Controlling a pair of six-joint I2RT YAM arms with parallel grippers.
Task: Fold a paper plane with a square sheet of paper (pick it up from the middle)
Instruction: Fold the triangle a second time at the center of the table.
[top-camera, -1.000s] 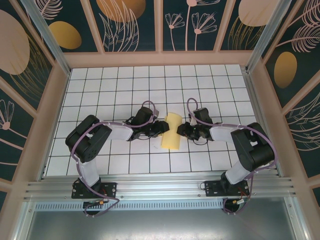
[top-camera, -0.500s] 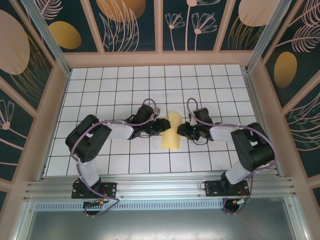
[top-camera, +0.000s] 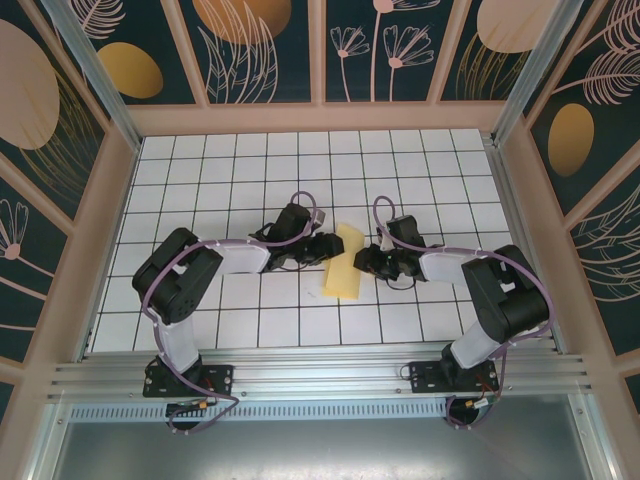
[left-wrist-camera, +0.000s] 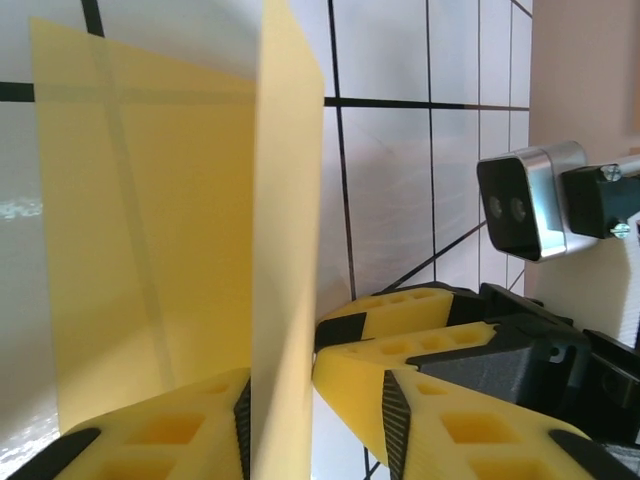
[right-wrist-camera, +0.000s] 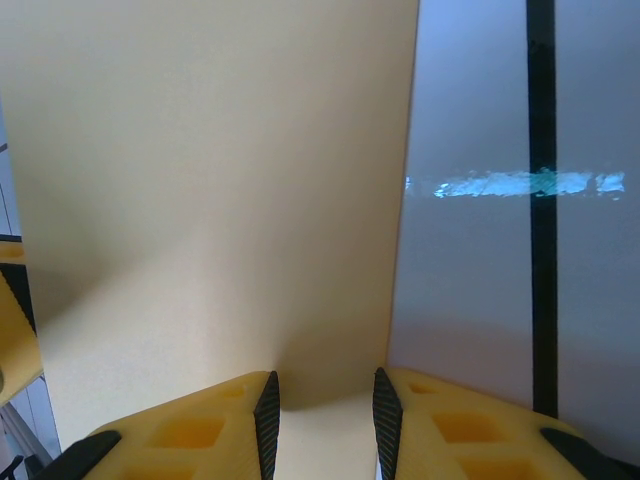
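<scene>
The white gridded worktop (top-camera: 200, 180) carries the square sheet of paper (top-camera: 343, 265) near its middle, part-folded into a narrow yellow strip. The strip's long axis runs away from the arm bases, its far end leaning slightly to the right. In the left wrist view one long side of the sheet stands up off the tiles as a flap, while the rest lies flat.

The left pincer (top-camera: 325, 250) sits against the sheet's left long edge, toward the far end. Its jaws are part-spread with the upright flap standing in the gap between them; no firm nip shows. The right pincer (top-camera: 362, 260) meets the sheet's right long edge at about mid-length. Its jaws are likewise part-spread, one finger over the paper and the other over bare tile just beside the edge.

Both pincers are close, one on each long side. Judging from this, the coming crease runs along the long axis, so the left pincer would carry the flap across, away from the right pincer.
</scene>
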